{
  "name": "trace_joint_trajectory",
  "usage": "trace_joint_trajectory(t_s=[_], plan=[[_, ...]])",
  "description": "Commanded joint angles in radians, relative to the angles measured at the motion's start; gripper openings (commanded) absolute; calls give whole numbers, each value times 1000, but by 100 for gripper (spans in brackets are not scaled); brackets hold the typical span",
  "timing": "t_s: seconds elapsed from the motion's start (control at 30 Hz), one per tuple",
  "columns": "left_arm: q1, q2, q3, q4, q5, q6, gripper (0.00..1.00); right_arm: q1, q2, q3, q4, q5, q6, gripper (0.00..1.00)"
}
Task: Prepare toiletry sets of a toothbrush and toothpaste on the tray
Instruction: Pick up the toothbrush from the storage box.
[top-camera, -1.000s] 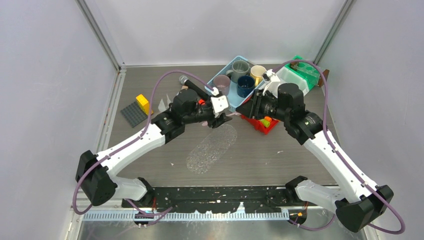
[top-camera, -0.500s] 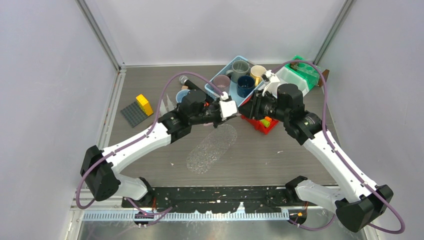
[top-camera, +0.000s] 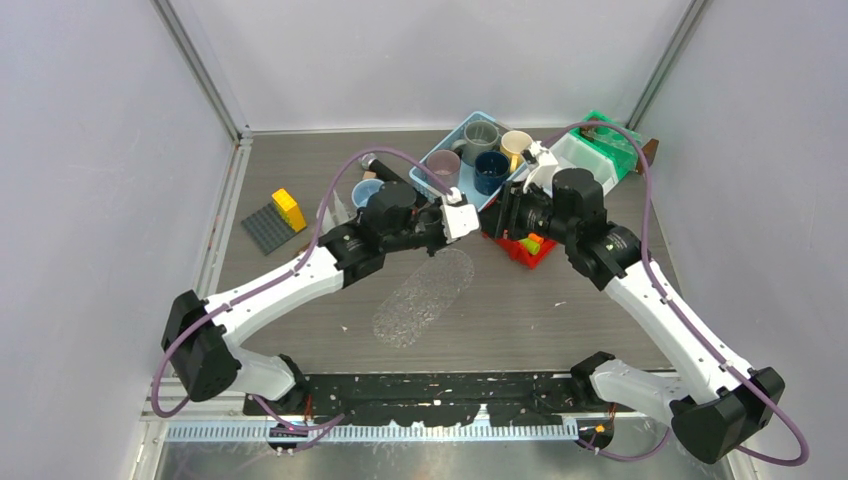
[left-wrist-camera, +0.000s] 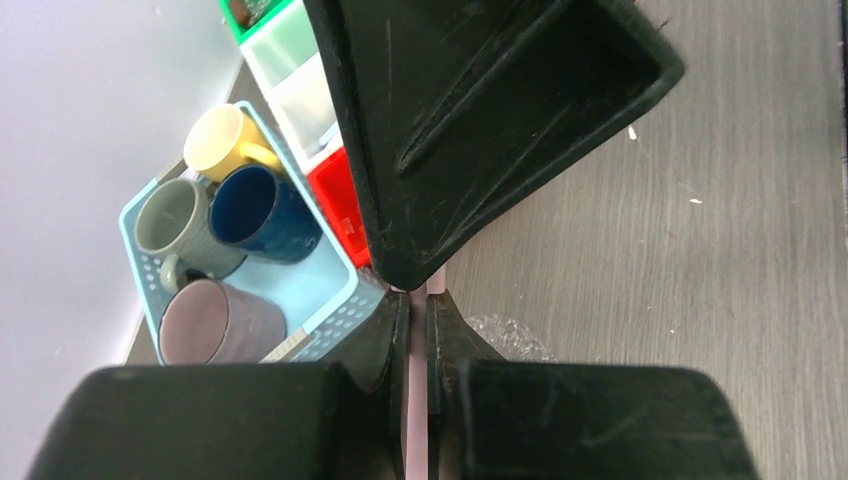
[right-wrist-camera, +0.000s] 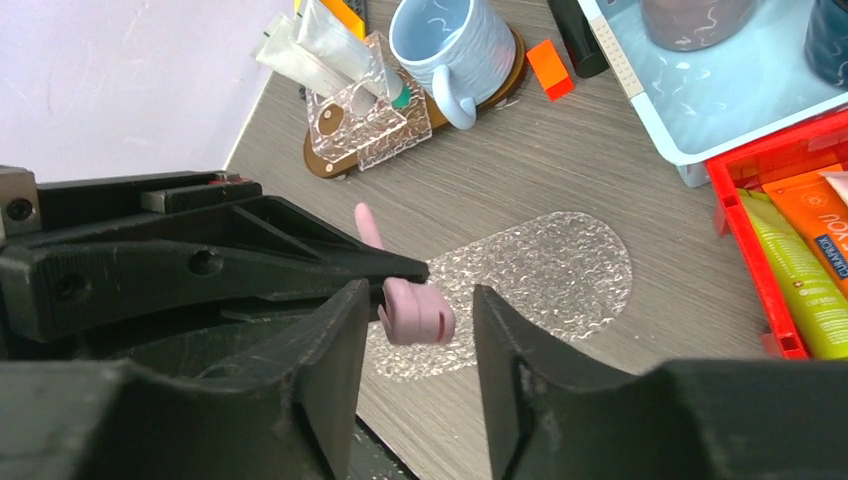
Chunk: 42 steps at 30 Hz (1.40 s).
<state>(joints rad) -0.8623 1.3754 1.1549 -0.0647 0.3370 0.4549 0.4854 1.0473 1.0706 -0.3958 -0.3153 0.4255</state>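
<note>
My left gripper (left-wrist-camera: 417, 300) is shut on a slim pink toothbrush (left-wrist-camera: 415, 400) and holds it above the table. In the right wrist view the brush's pink capped head (right-wrist-camera: 415, 312) sticks out from the left fingers (right-wrist-camera: 300, 265). It lies between the jaws of my open right gripper (right-wrist-camera: 412, 320), which do not touch it. In the top view the two grippers (top-camera: 472, 228) (top-camera: 492, 222) meet tip to tip over the far end of the clear bubbled oval tray (top-camera: 425, 295). Green and orange toothpaste tubes (right-wrist-camera: 805, 260) lie in a red bin (top-camera: 525, 250).
A light blue basket (top-camera: 452, 176) holding several mugs stands behind the grippers. A green and white box (top-camera: 600, 145) is at the back right. White tubes in a clear holder (right-wrist-camera: 365, 110) and a pale blue mug (right-wrist-camera: 450, 40) stand left of the basket, by a black microphone (top-camera: 385, 170). A yellow block and grey plate (top-camera: 270, 225) lie at far left.
My left gripper has closed on the pink toothbrush, taking it from the right gripper. The right gripper has opened, so the brush head now lies between its open jaws.
</note>
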Motion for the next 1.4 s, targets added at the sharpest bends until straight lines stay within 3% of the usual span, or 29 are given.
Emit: trace_joint_trajectory(t_s=[0.0, 0.2, 0.5, 0.6, 0.8, 1.1, 1.37], plan=[[-1, -73, -46, 56, -116, 24, 0, 7, -28, -6, 77, 23, 11, 57], [-1, -134, -147, 194, -324, 10, 0, 8, -93, -44, 132, 110, 21, 71], [3, -201, -386, 665, -622, -8, 0, 7, -164, -96, 151, 205, -8, 75], [11, -207, -418, 743, -669, 16, 0, 7, -166, -102, 147, 208, -17, 75], [79, -202, -488, 928, -685, 24, 1, 7, -168, -118, 141, 204, -30, 75], [195, -189, -530, 988, -610, -59, 8, 7, -177, -135, 141, 209, -48, 76], [274, -112, -546, 1085, -566, -124, 8, 6, -179, -150, 145, 208, -60, 76]])
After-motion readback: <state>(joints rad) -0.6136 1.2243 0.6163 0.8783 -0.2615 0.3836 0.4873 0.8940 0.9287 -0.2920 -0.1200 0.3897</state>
